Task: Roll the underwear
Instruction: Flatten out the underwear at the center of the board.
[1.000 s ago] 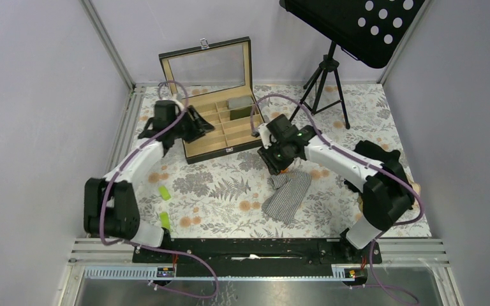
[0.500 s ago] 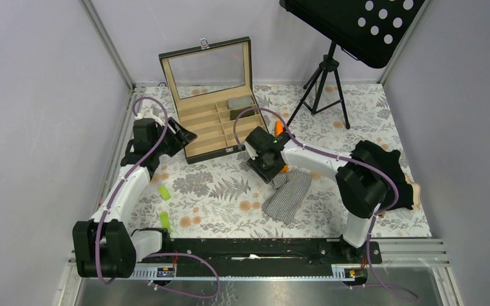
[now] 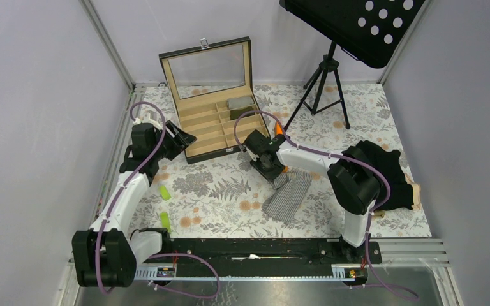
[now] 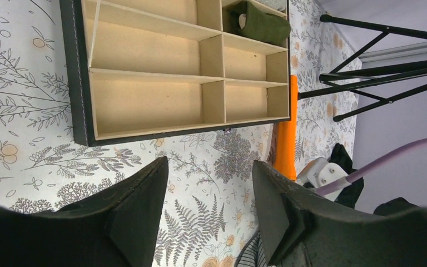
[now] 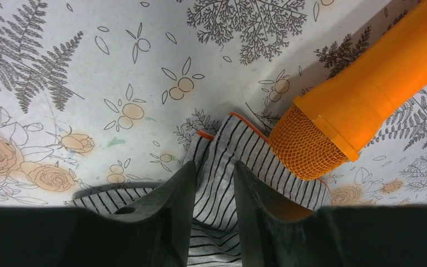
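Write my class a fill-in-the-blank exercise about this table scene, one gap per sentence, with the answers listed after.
The microphone by the striped garment is coloured ___.
The right tool has a fold of the striped garment between its ___.
The left tool holds ___.
The lid of the box stands ___.
Answers: orange; fingers; nothing; open.
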Motion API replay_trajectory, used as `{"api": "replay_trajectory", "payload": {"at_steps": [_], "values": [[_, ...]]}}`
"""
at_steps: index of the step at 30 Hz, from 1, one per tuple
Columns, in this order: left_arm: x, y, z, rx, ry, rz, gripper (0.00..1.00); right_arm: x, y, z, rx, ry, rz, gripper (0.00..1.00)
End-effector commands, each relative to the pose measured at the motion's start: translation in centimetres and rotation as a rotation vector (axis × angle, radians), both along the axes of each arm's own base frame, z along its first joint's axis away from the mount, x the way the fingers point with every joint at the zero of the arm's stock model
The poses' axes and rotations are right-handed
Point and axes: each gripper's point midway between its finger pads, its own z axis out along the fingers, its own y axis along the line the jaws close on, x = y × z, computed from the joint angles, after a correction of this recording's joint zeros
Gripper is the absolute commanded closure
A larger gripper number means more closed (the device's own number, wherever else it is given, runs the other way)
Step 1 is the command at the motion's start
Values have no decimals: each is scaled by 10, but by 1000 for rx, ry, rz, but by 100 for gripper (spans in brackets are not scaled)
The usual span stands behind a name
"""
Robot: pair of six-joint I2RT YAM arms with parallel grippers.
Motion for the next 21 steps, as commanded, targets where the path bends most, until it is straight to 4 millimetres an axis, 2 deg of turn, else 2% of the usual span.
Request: {"api": "replay_trajectory", "payload": {"at_steps": [1,5,8,10,12,13,17,21], "values": [[3,-2,14,-25,-60,-7,40,8,6,4,-2,-29,-10,62],[4,-3,12,-28,-58,-6,40,9,3,2,-19,-32,-10,63],[6,4,13,-30,-59,14,40,5,-1,-5,-38,-14,-14,67],[6,4,12,-32,-58,10,40,5,-1,-8,-43,-8,-17,76],[5,2,9,-37,-48,-1,40,10,0,-5,-43,-27,-24,94],[5,1,7,-40,-41,-10,40,14,3,1,-33,-45,-26,100],[8,-9,3,-41,-25,-60,40,28,14,43,61,-127,-34,100],[13,-44,5,7,-47,-210,42,33,15,93,230,-190,-74,100]]}}
